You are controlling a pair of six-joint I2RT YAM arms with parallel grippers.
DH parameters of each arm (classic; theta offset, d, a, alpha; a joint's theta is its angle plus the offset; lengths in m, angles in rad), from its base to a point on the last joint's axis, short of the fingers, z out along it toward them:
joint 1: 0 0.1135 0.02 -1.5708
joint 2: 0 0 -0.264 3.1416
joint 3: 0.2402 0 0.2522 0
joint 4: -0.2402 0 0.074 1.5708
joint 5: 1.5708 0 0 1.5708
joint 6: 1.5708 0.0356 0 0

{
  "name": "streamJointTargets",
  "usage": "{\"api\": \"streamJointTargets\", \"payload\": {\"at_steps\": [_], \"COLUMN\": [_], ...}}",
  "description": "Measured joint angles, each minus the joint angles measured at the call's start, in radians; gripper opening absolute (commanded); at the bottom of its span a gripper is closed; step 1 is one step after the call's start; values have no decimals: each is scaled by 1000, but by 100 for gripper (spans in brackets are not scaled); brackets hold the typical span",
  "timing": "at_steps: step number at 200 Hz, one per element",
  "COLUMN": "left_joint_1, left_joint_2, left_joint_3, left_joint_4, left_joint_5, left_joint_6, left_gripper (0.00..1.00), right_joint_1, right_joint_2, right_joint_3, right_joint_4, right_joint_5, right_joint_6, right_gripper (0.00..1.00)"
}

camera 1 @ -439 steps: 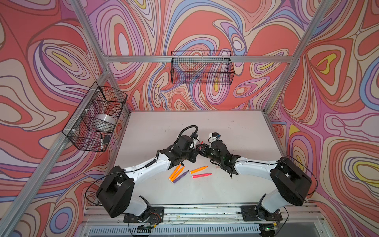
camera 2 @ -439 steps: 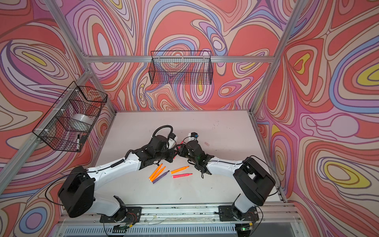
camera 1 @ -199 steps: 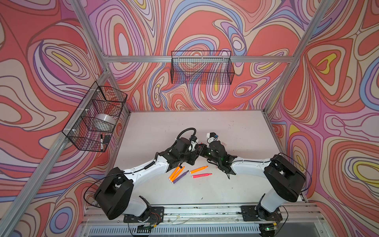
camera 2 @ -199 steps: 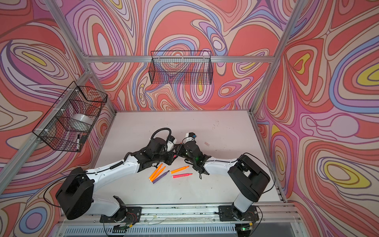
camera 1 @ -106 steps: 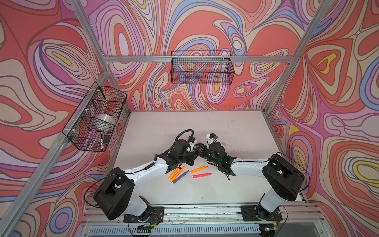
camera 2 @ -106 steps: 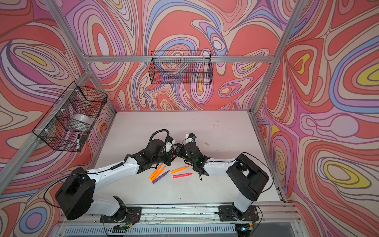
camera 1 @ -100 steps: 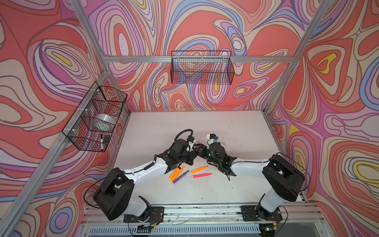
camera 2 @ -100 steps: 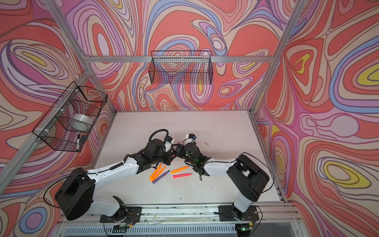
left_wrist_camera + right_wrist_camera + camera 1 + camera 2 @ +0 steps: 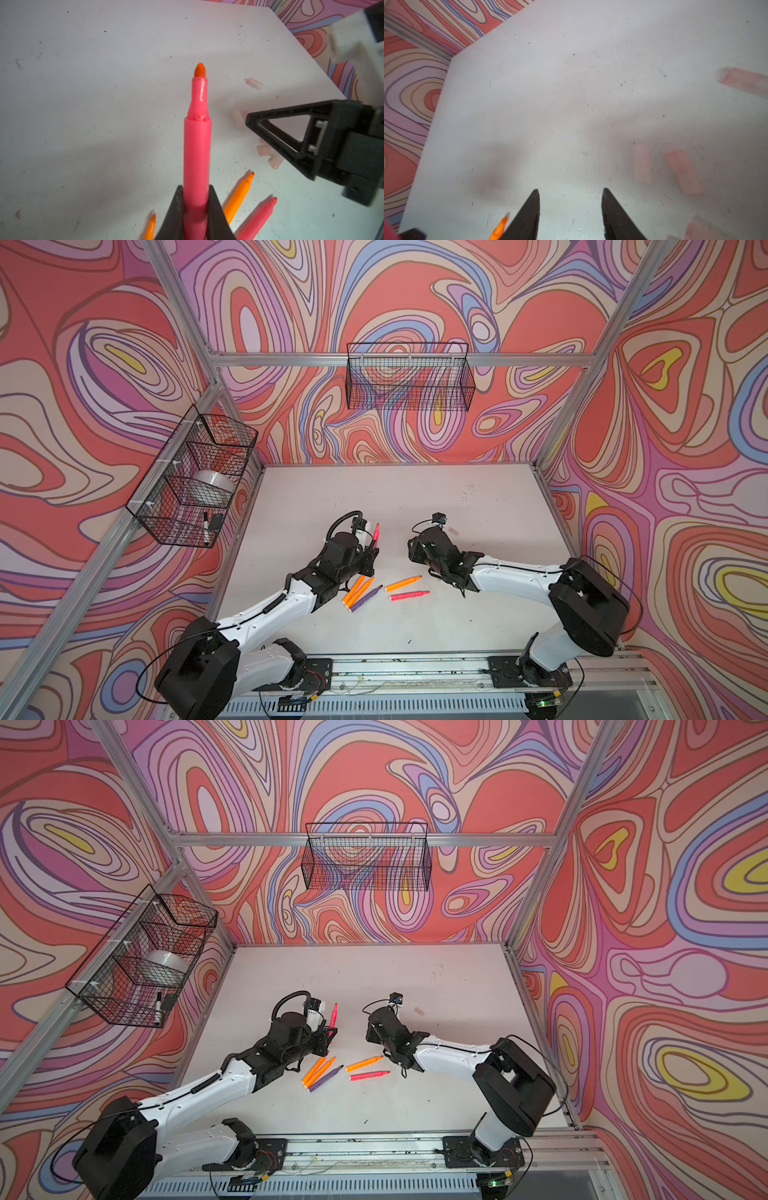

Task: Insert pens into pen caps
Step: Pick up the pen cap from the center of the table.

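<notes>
Left pincer (image 9: 196, 197) clenched on uncapped pink pen (image 9: 197, 145), right pincer (image 9: 570, 190) released, empty; caps (image 9: 254, 83) lie loose on tabletop (image 9: 83, 104), so a skewed pick risks misaligned capping.

Reaches in from its base with the left arm (image 9: 266, 610), forearm running diagonally toward the middle of the worktop (image 9: 415, 497), wrist lifted. Clamps the left fingers (image 9: 173, 222) tight on the lower barrel of a pink pen (image 9: 197, 145), tip jutting forward beyond them. Folds the right arm (image 9: 515, 576) at a raised elbow on the right side, forearm heading inward, wrist low over the worktop. Holds the right fingers (image 9: 529, 218) parted, nothing between them, aimed toward the left arm, with a clear gap between the two wrists.
</notes>
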Motion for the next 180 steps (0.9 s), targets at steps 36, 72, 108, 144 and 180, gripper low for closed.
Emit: {"api": "streamJointTargets", "payload": {"at_steps": [36,72,108,144,180], "left_joint_1": [0,0,0,0,0], "left_joint_2": [-35,-36,-36,-37,-37], "left_joint_3": [-12,-13,-17,-49,-79], "left_joint_4": [1,2,24,67,68], "left_joint_5": [6,24,25,31,39], "left_joint_6": [-3,-8,-9,-9,-9], "left_gripper": [0,0,0,0,0], "right_joint_1": [0,0,-5,-20,-34], "right_joint_2": [127,205,256,273,273], "right_joint_3": [141,203,232,244,244], "right_joint_4": [-165,-278,-333,-354,-362], "right_joint_5": [65,126,143,146,153], "right_joint_6": [-58,-93,-115,-128,-138], "right_gripper": [47,47,46,45,45]}}
